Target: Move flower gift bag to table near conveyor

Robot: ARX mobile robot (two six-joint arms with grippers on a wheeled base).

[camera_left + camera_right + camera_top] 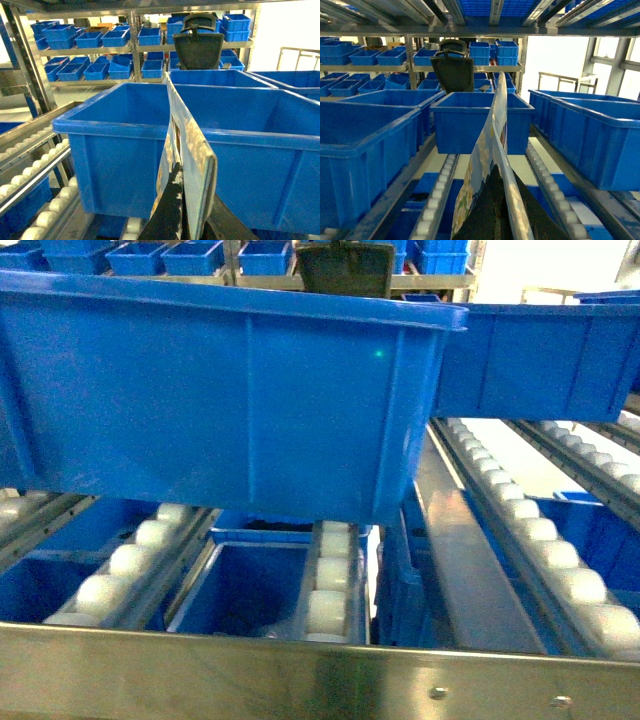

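The flat, flower-printed paper gift bag [490, 165] stands edge-on in both wrist views, rising from between the dark fingers at the bottom of each picture. In the left wrist view it is a thin stiff panel [192, 150] with a worn pale edge, hanging in front of the big blue plastic bins [120, 145]. In the right wrist view it curves upward like a ribbon, its printed face turned to the left. It is up in the air among the bins and nowhere near the worktop, which shows in none of the views.

Both hands seem closed on it: the left hand [182, 220] pinches the lower edge of the panel, and the right hand [502, 215] grips the bag's base likewise.

The bag looks light, thin and easily creased. It bends under its own weight in the right wrist view, so it will flop and could catch a bin rim if swung carelessly. Two grips set apart along one edge keep it flat. A tight pinch is safer than a loose one, since glossy paper may slip.

Below, the head view shows the sloping steel-railed conveyor with white rollers [330, 580] and another blue bin [220, 390] filling the foreground. Steel shelving stacked with small blue trays [100, 55] stands behind.
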